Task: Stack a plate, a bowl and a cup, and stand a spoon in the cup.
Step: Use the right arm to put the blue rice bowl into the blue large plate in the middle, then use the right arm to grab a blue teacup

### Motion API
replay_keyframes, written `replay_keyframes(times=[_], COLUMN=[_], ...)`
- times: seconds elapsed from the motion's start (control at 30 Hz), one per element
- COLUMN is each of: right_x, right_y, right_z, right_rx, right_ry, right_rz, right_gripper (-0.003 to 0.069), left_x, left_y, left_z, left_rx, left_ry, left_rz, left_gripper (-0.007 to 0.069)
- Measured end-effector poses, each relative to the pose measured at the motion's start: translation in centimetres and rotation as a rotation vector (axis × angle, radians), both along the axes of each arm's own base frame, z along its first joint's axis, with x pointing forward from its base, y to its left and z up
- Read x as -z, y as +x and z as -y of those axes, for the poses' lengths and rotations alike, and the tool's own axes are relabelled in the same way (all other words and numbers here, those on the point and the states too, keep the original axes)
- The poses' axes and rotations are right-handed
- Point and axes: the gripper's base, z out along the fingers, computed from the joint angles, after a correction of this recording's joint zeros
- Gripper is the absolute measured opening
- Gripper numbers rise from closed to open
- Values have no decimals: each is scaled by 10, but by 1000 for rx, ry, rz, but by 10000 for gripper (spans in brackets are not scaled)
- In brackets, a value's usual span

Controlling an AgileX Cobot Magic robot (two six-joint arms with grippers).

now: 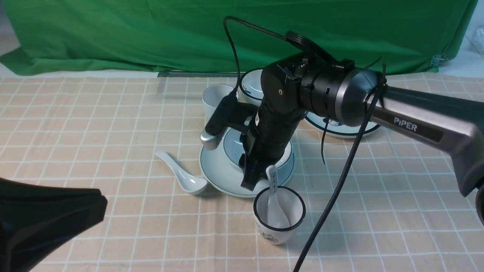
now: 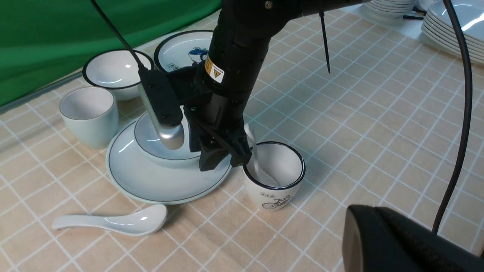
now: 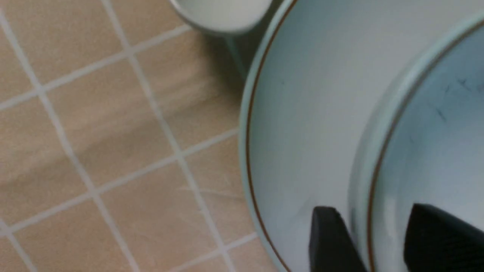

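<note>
Mid-tabletop: the plate lies flat on the checked cloth, and the bowl sits inside it, upright.

The right gripper points down over the near side of that stack. From its wrist we see the fingers apart and straddling the bowl's rim, one over the plate and the other inside the bowl, with a gap on each side. Nothing is clamped.

The cup stands upright on the cloth behind the plate, toward the far edge and close to the plate's rim. We note it is empty.

The spoon lies on the cloth on the left-edge side of the plate. Its scoop is just beside the rim and its handle angles away toward the far left.

A black-rimmed cup stands just beside the plate's near rim, with a printed spoon leaning inside it. A black-rimmed bowl and a cartoon plate sit toward the far edge, partly hidden by the arm.

The left gripper is a dark shape at the near left corner. Its jaws are together and well apart from the dishes.
</note>
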Motion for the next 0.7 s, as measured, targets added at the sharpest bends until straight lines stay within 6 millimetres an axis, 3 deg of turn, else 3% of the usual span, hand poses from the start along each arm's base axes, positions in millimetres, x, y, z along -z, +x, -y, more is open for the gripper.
replay_keyframes(times=[0.13, 0.27, 0.43, 0.47, 0.57, 0.6, 0.63, 0.7], right_x=[-12, -48, -111, -113, -162, -165, -181, -198], right_y=[-1, -5, -24, -25, -52, -54, -68, -84], right_z=[1, 4, 19, 20, 41, 43, 55, 69], right_rx=[7, 8, 39, 38, 64, 66, 91, 141], right_ry=[25, 88, 174, 175, 206, 205, 192, 181], right_rz=[29, 110, 198, 199, 220, 220, 205, 187], right_gripper=[369, 376, 345, 340, 199, 190, 119, 62], left_x=[0, 3, 22, 24, 47, 50, 63, 79], left_y=[0, 3, 31, 35, 70, 75, 95, 118], left_z=[0, 0, 10, 11, 23, 25, 31, 39], left_rx=[0, -34, -138, -145, -237, -243, -302, -362], left_ry=[0, -17, 41, 53, 134, 144, 183, 232], left_rz=[0, -63, -270, -284, -414, -429, -483, -559], left_gripper=[3, 3, 3, 3, 3, 3, 3, 3])
